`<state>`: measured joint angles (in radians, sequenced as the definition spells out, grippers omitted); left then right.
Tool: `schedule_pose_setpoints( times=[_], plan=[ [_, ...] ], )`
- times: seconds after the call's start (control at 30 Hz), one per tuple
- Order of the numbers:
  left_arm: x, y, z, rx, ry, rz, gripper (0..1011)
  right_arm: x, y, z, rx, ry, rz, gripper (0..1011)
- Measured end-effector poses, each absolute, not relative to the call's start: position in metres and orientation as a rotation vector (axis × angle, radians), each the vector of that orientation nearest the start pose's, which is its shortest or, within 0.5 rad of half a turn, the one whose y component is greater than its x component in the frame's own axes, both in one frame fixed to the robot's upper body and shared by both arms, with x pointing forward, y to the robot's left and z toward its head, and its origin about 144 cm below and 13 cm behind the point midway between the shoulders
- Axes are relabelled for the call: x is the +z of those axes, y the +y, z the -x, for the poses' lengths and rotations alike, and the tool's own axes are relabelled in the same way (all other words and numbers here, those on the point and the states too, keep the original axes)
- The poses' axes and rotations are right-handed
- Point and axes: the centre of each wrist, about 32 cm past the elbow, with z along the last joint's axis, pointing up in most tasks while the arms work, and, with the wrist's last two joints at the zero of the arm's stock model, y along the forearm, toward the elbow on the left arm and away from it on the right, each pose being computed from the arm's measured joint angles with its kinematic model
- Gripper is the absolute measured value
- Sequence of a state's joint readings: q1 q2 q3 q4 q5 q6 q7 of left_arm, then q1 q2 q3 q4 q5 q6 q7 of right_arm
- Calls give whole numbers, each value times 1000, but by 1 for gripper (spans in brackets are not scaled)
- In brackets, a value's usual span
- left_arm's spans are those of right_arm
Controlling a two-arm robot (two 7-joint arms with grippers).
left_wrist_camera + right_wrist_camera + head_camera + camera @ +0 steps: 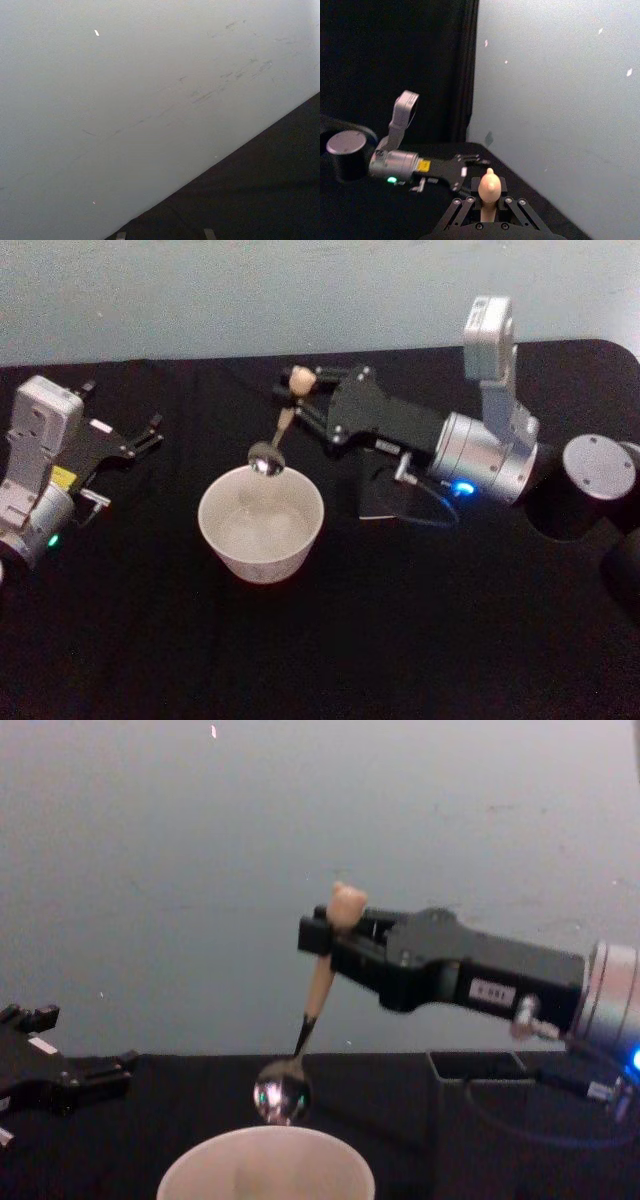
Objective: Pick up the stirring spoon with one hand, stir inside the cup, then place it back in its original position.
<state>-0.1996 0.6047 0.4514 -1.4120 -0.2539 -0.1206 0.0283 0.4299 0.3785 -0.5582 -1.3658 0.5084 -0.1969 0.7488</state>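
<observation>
My right gripper [301, 394] is shut on the beige handle of the stirring spoon [285, 423], just below its bear-head knob. The spoon hangs nearly upright, and its shiny bowl hovers just above the far rim of the off-white cup [262, 560]. From the chest, the spoon [319, 985] hangs from the right gripper [320, 938] over the cup [330, 1172]. The right wrist view shows the spoon's knob [490, 187] between the jaws. The dark square holder [478, 1105], the original position, stands under my right arm. My left gripper [142, 440] hovers open at the table's left.
A black cloth covers the table [400, 640], and a pale wall [150, 870] rises right behind it. A blue cable [440, 515] loops off my right wrist near the holder [385, 498]. My left arm [400, 161] is held above the table.
</observation>
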Motion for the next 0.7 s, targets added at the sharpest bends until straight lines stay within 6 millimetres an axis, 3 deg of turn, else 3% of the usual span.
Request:
schedule_pose_setpoints(
  times=[0.7],
  plan=[
    [1140, 310, -489, 1248, -285, -304, 1001, 1160, -193, -545, -366, -188, -1, 174]
  ],
)
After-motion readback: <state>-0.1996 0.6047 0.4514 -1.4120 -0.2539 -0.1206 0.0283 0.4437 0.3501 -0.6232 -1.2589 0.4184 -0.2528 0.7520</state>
